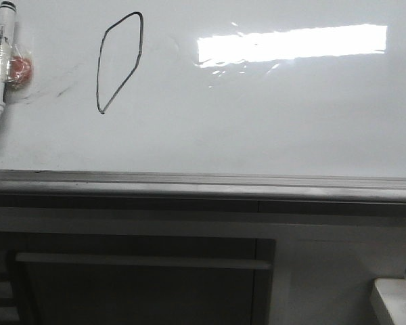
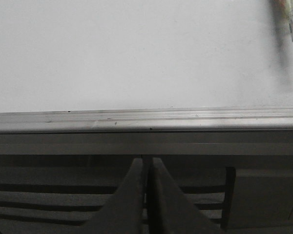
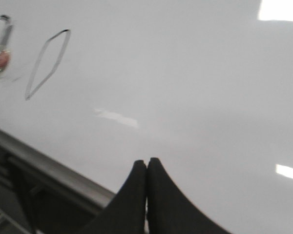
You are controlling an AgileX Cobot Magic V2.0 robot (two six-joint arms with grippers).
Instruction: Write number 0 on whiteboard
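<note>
A bright rectangular glare patch burns out part of the large glossy white whiteboard with a grey metal edge rail, while everything below the rail lies dim. Both wrist views are soft and grainy; the thin black hand-drawn loop looks smeared in the right one.

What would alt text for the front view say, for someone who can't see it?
A tall, narrow black number 0 is drawn on a glossy whiteboard. To its left a marker lies on the board, and a grey metal rail runs along the near edge.
</note>
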